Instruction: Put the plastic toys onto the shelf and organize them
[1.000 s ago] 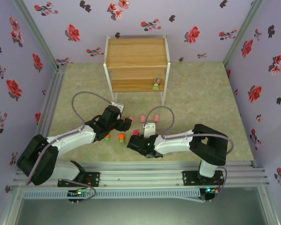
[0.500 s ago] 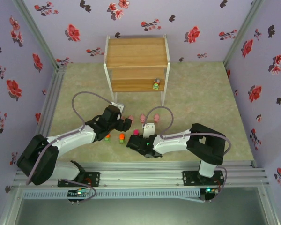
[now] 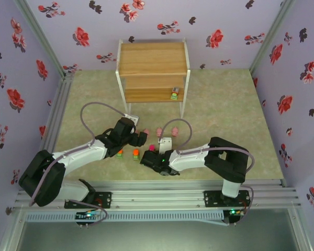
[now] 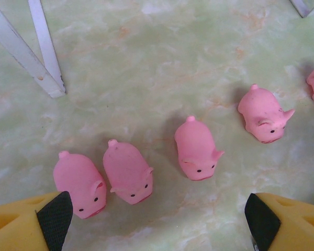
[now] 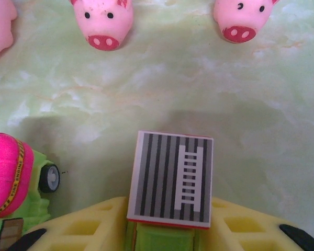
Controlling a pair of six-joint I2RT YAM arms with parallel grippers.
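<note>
1. Gripping comes first. The right gripper is around, but not yet closed on, the grey-topped piece, low in the middle of the right wrist view. I would then raise it straight up before swinging toward the shelf at upper centre of the overhead view.
2. Aim for the lower board, beside the shelved toy, entering between the white legs.
3. The magenta-topped piece sits just left of the grip, so a sideways drag would likely knock it.
4. Two pigs stand along the top edge, in the forward path.
5. The left gripper, its fingers wide apart and holding nothing, hovers over a row of pigs.
</note>
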